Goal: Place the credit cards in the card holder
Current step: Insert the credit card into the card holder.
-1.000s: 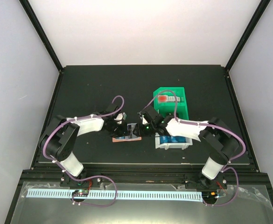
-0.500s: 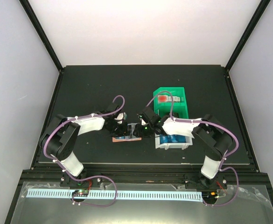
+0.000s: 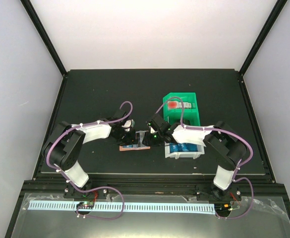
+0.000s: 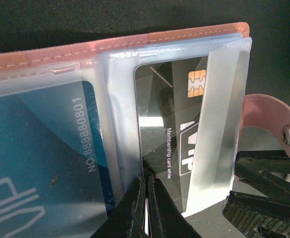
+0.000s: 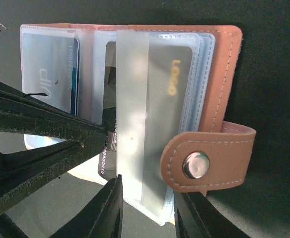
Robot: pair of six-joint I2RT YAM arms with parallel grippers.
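The top camera looks steeply down from above and behind the arm bases [image 3: 78, 181], far enough to take in the whole table [image 3: 95, 94]. Both wrist cameras look down from very close onto the open card holder [image 5: 224, 74], which all three views share.

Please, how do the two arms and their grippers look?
Both the left arm and right arm have white shells, black joints and looping purple cables. The left gripper and right gripper have black fingers. A green light glows at the right wrist.
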